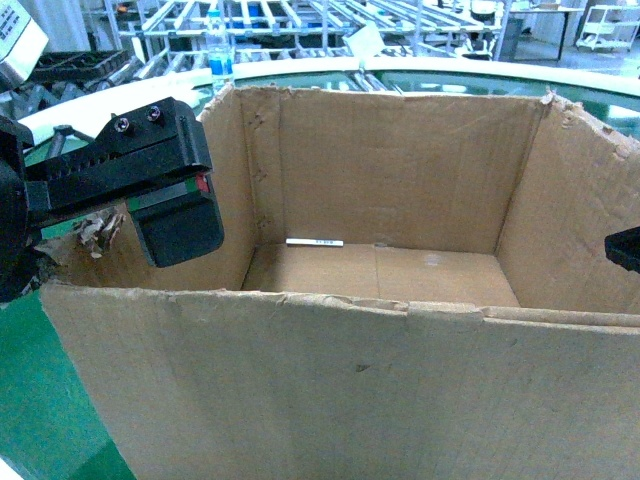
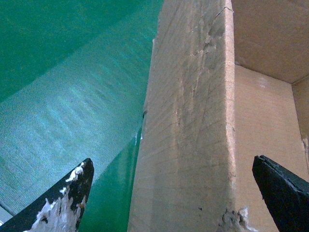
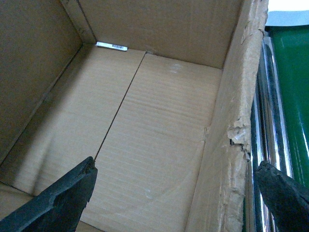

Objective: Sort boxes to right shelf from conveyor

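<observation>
A large brown cardboard box point(image 1: 330, 390) with a ragged torn rim fills the head view, standing on the dark-green conveyor point(image 1: 60, 400). It holds only a small white label strip point(image 1: 314, 242) on its floor. My left gripper point(image 1: 120, 225) is open and straddles the box's left wall point(image 2: 193, 121), one finger inside and one outside over the belt point(image 2: 72, 72). My right gripper point(image 3: 176, 163) is open too. It straddles the right wall point(image 3: 227, 159), and only a dark tip of it point(image 1: 625, 250) shows in the head view. Neither wall is pinched. The right shelf is out of view.
Shiny steel rails point(image 3: 263, 145) run close along the outside of the box's right wall, with green belt beyond. The conveyor's pale rim point(image 1: 480, 65) curves behind the box. Silver roller racks point(image 1: 300, 20) and a water bottle point(image 1: 221, 50) stand further back.
</observation>
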You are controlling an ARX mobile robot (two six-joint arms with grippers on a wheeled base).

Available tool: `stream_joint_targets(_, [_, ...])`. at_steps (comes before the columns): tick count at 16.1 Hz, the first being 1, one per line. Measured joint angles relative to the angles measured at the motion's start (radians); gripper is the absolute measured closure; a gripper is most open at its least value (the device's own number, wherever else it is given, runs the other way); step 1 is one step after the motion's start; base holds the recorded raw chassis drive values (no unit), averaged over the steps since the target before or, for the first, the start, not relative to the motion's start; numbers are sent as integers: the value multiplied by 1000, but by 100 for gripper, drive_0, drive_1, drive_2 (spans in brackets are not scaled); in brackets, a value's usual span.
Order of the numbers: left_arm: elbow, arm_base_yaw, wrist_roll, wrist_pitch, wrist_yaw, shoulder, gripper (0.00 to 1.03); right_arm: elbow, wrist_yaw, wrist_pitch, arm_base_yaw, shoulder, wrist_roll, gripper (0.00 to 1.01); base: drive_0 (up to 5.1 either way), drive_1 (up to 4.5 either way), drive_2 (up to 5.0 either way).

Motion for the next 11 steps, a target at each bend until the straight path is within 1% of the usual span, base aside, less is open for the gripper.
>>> stream_joint_targets(2, [0,0,0,0,0,0,5,0,0,0,0,0,-4,4,0,0,0])
stream_joint_targets(3, [0,0,0,0,0,0,23,0,0,1,2,0,-6,25,0,0,0])
stream_joint_targets(4, [0,-1,0,0,0,0,57,0,13,5,4,0,-5,59,0,0,0])
stream_joint_targets(6, [0,-1,0,2,3,0,79,0,22,4,3,0,-5,80,0,0,0])
stream_joint_targets(7, [1,-4,0,3,7,0,88,0,26,5,3,0,-5,88,0,0,0])
stream_joint_targets(9, [2,-6,16,2,0,0,99,0,31,7,3,0,-5,99,0,0,0])
stream_joint_targets(11, [2,-6,24,0,-3,0,100,0,31,7,3,-2,-6,99,0,0,0])
